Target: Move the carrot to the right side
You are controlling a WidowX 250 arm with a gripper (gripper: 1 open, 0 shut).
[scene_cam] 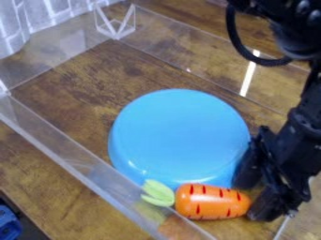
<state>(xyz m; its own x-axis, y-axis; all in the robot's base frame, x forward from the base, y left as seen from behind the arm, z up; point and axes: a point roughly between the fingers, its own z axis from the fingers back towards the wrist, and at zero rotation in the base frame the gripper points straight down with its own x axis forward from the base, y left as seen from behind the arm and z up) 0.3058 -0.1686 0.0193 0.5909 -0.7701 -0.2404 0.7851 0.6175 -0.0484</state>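
The wooden counter (pixel 75 94) is fenced in by clear plastic walls (pixel 63 141), and most of the middle is taken up by a blue bowl (pixel 182 136) turned upside down. The black arm comes down from the upper right, and its pincer (pixel 273 192) sits low at the bowl's right edge, close to the counter. I cannot tell from here whether the pincer is released or clenched; its tips are lost in the dark bulk. The carrot (pixel 208 202) lies on its side at the front, just beside the bowl's near rim, green leaves pointing left, its orange tip right up against the pincer. To my eye the reach-and-grab step is in hand. Next it needs a firm hold on the carrot body, then a carry rightward clear of the bowl.
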